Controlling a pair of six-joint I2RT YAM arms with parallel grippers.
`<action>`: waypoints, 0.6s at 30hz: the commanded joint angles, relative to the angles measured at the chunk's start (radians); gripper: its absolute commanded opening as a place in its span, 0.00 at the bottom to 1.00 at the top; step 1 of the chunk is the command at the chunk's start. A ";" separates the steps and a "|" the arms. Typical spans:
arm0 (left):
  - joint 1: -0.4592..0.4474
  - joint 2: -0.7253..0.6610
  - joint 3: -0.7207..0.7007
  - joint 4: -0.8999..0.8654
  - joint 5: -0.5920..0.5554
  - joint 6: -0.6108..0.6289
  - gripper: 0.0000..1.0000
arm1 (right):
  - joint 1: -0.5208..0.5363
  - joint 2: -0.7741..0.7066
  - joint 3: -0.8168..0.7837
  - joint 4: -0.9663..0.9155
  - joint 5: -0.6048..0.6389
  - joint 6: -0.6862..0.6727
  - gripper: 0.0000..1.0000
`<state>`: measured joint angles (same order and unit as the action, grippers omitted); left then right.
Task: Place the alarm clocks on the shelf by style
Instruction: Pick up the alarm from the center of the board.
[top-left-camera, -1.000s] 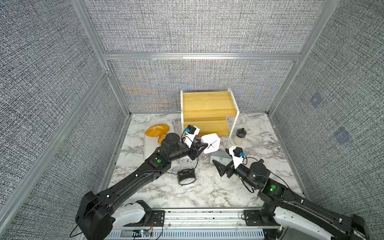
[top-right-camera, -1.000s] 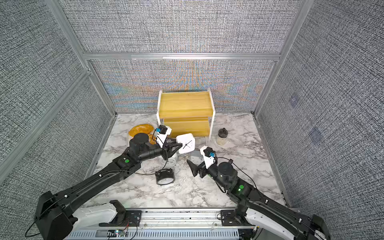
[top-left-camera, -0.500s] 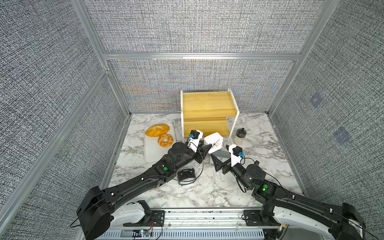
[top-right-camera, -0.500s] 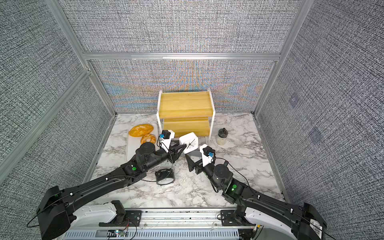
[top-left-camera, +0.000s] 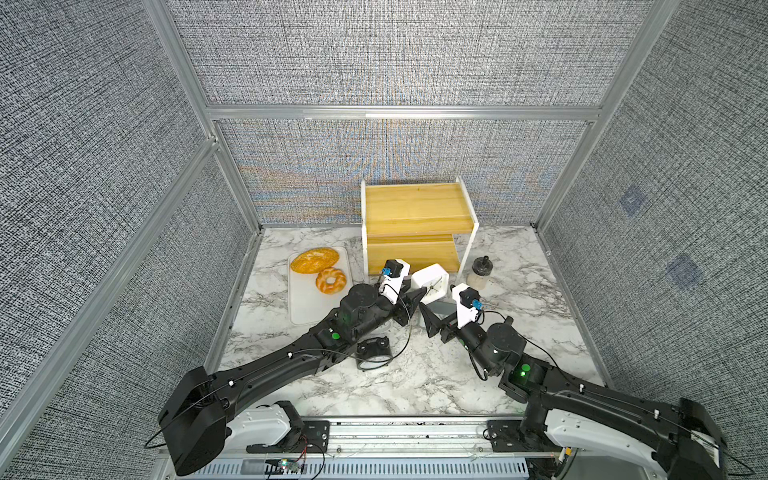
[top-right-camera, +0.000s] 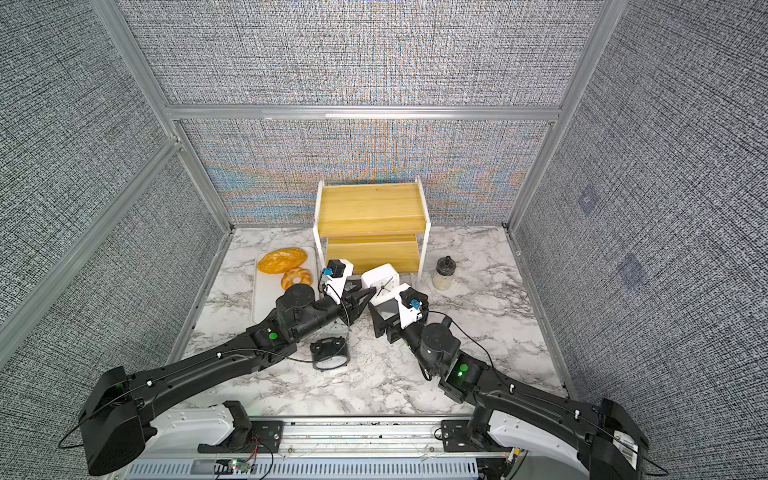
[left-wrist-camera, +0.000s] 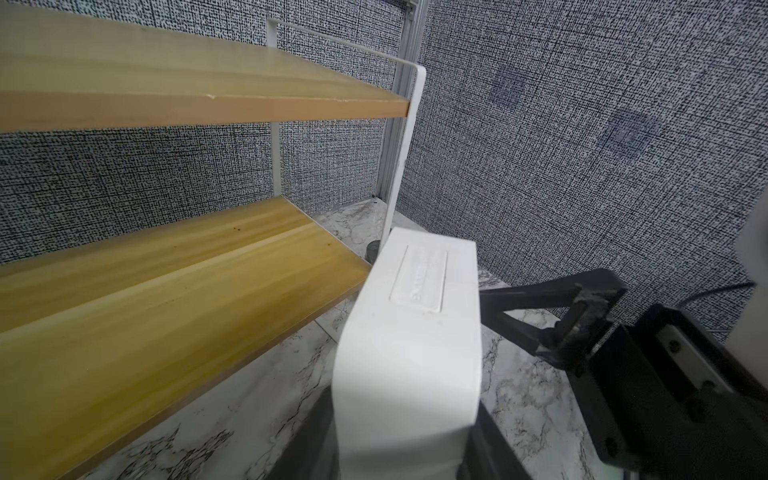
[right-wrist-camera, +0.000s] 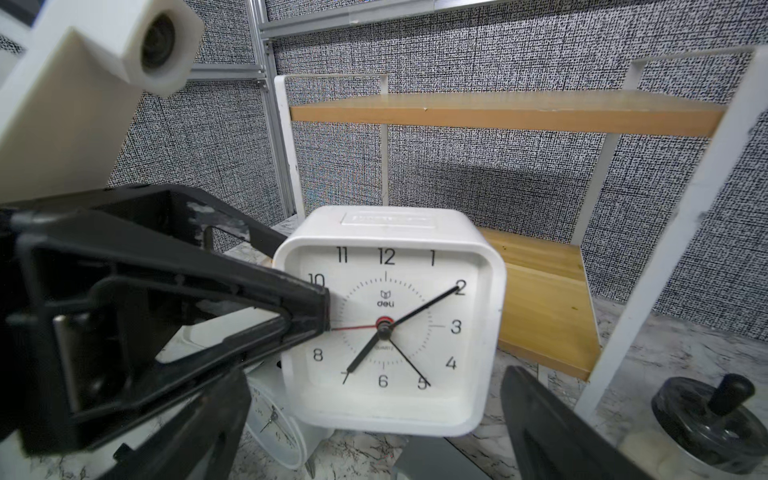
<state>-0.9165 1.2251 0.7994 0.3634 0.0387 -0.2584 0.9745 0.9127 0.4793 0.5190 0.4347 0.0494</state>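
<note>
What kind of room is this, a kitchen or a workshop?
Most likely a robot testing booth. Grey panel walls in aluminium framing enclose a marble-look tabletop, two black robot arms are mounted at its front edge, with props: a white square clock, a shelf, bread.

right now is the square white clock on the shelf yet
Not yet: the left gripper holds the clock in front of the shelf.

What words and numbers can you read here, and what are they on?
"deli": square clock face.
"1" to "8", "10", "11", "12": same face; 9 is covered.
Tiny print under the hands, raised label on top: too blurred.
Numbers on the black clock: too small.
</note>
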 joint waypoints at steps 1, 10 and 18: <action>-0.005 -0.007 0.013 0.040 0.026 0.009 0.04 | 0.000 0.009 0.008 -0.005 0.023 -0.012 0.99; -0.005 -0.004 0.027 0.018 0.048 0.015 0.04 | 0.007 0.030 0.022 -0.011 0.055 -0.044 0.99; -0.008 0.021 0.046 -0.013 0.057 0.020 0.04 | 0.025 0.054 0.029 0.021 0.107 -0.072 0.98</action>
<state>-0.9234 1.2423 0.8371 0.3458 0.0818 -0.2504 0.9936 0.9638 0.5022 0.4988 0.5156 -0.0032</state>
